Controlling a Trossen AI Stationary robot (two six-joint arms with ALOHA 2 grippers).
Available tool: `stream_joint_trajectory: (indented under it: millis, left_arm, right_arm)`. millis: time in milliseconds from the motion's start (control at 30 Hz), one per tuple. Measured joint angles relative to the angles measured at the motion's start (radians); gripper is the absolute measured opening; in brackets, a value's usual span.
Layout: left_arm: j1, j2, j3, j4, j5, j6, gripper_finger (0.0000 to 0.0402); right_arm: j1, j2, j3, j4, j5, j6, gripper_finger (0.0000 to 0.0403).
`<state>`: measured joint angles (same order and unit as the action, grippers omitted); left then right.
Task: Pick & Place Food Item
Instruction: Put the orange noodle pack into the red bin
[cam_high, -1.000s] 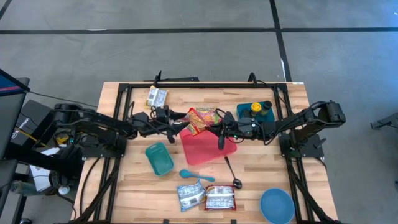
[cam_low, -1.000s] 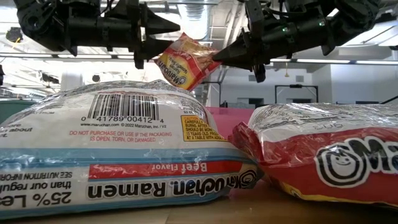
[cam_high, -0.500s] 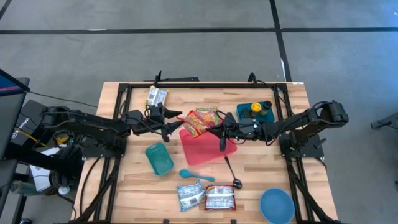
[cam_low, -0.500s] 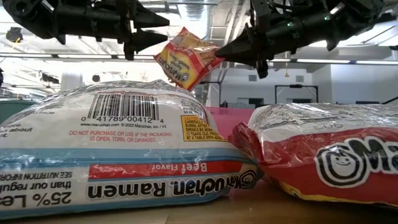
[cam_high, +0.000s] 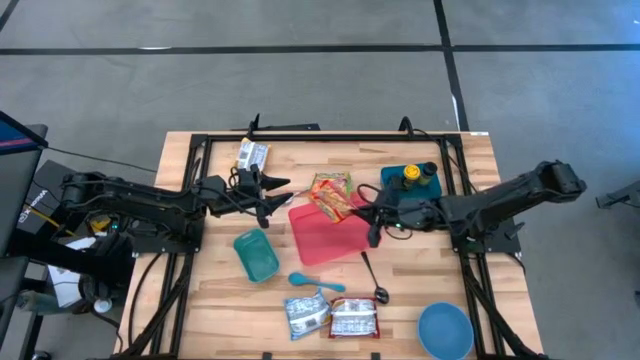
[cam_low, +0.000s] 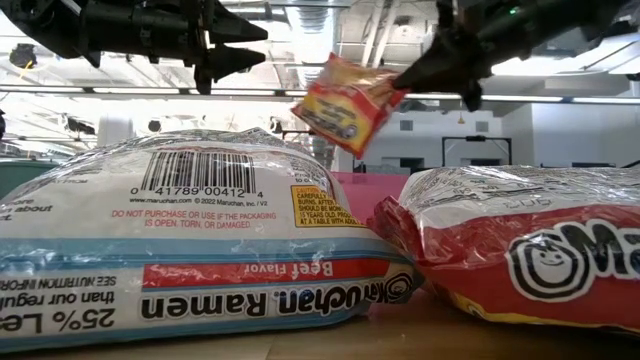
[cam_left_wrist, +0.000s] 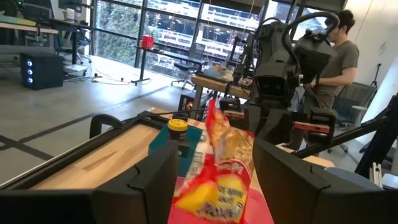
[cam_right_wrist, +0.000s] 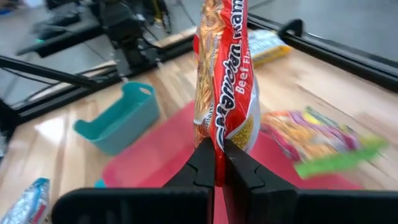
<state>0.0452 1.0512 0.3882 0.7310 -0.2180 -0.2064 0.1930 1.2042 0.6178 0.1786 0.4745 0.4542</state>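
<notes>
The right end effector is clamped on 1 ramen packet (light, crinkly, slippery film, best pinched at its sealed edge) hanging above the red tray, while the left end effector stands released.

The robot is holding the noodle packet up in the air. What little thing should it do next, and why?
Probably lower it a little. The right gripper is shut on the ramen packet, which hangs in the air over the red tray. The left gripper is open and apart from it, so only the right arm can set the packet down on the tray.
</notes>
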Motion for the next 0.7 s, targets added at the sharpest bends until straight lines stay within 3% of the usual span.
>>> stream_joint_trajectory:
  millis: [300, 700]
  left_arm:
    - [0.000, 0.000, 0.000, 0.000, 0.001, 0.000, 0.0193]
    - [0.000, 0.000, 0.000, 0.000, 0.001, 0.000, 0.0191]
  right_arm:
    - [0.090, -0.068, 0.000, -0.271, 0.159, 0.263, 0.0001]
    - [0.155, -0.067, 0.000, -0.466, 0.204, 0.620, 0.0001]
